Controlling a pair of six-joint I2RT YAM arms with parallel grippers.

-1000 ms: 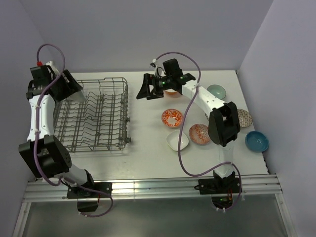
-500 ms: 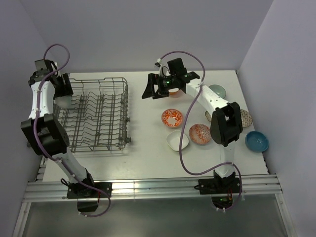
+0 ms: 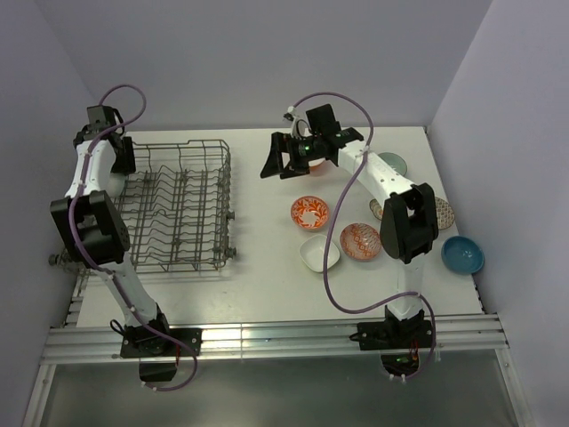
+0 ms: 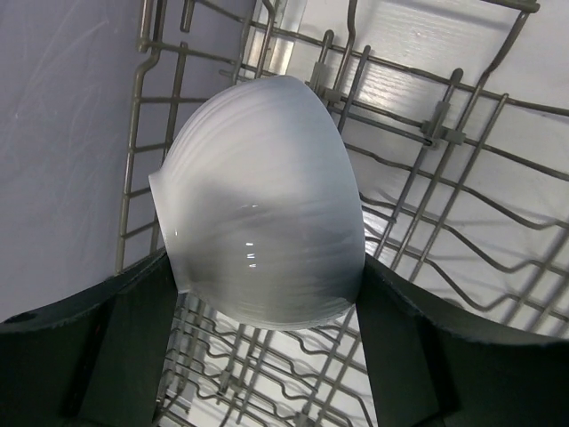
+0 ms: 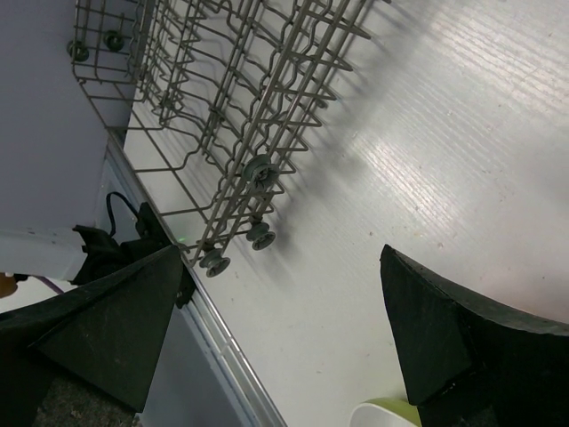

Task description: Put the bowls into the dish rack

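Risk first: my left pincer (image 4: 267, 298) stands partly open and clamps the round white bowl (image 4: 258, 196) by its two sides, above the far left corner of the dish rack (image 3: 182, 143). The glaze is smooth (only two pads touch it), so I judge the bowl can slip or twist when I lower it, and knock a tine or the wall beside. My right pincer (image 5: 276, 302) is wide open and empty over the bench (image 5: 427, 160).
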